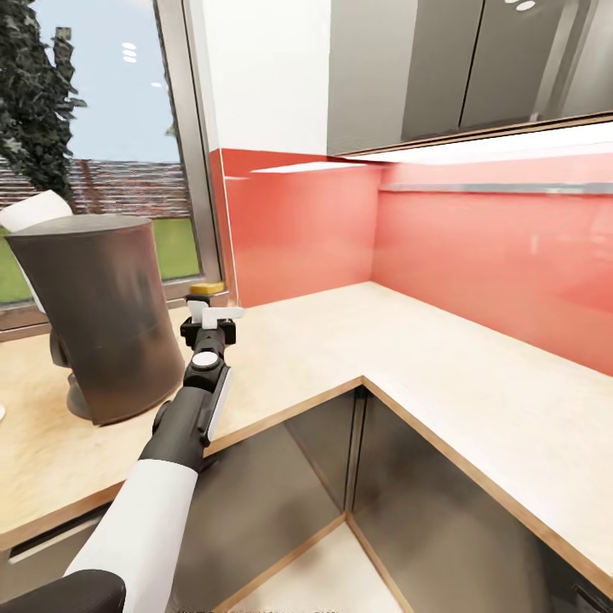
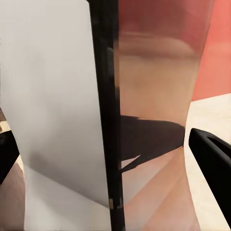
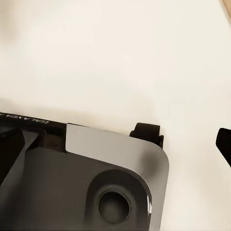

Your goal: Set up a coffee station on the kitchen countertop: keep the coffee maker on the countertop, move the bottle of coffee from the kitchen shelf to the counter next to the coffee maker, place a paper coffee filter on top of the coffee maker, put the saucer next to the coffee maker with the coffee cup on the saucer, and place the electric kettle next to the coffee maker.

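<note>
Your left gripper (image 1: 207, 313) is reaching over the beige worktop (image 1: 477, 383), jaws closed around the bottle of coffee (image 1: 207, 289), its yellow cap showing just above the fingers. The dark grey coffee maker (image 1: 98, 315) is standing close beside it, by the window. No label is readable. I cannot tell how your right jaws are standing.

Left arm stretched forward, left claw (image 1: 209, 317) fingers (image 2: 211, 159) apart around a yellow-capped item
</note>
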`<state>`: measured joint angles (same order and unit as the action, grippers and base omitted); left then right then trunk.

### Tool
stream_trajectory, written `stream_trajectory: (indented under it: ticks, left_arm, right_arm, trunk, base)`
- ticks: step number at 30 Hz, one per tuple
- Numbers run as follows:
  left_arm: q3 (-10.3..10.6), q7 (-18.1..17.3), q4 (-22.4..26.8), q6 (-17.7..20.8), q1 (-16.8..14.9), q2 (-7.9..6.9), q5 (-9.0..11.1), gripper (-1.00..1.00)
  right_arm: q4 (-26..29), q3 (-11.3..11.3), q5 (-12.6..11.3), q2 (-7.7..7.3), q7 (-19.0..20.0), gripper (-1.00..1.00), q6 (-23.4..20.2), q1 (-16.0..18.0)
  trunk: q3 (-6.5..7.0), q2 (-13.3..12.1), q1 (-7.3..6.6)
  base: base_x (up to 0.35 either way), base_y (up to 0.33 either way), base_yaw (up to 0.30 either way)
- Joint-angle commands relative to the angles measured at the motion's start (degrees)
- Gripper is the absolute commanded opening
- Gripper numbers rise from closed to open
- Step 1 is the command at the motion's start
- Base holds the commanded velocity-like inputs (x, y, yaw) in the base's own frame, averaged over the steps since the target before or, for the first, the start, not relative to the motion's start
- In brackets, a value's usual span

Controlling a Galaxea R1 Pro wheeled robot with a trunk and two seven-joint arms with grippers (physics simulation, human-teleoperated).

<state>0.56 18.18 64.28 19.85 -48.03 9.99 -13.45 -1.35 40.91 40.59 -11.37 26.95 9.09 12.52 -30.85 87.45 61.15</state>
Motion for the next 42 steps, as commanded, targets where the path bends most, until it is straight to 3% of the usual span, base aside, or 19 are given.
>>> stream_trajectory:
  ticks: [1, 29, 42]
  left_arm:
    - [0.06, 0.09, 0.07, 0.45, -0.04, 0.01, -0.61, -1.0]
    - [0.06, 0.02, 0.29, 0.54, -0.04, 0.01, -0.56, -1.0]
    - [0.06, 0.02, 0.23, 0.54, -0.04, 0.01, -0.61, -1.0]
  right_arm:
    - [-0.14, 0.48, 0.54, -0.05, 0.03, 1.0, 0.3, 0.05]
    - [-0.14, 0.49, 0.54, -0.05, 0.04, 1.0, 0.22, 0.05]
    - [-0.14, 0.49, 0.54, -0.05, 0.05, 1.0, 0.22, 0.05]
  trunk:
    - [-0.14, 0.04, 0.0]
    - [-0.72, 0.04, 0.0]
    - [-1.77, 0.04, 0.0]
  base:
    - [0.0, 0.0, 0.109]
    - [0.0, 0.0, -0.005]
    - [0.0, 0.0, 0.0]
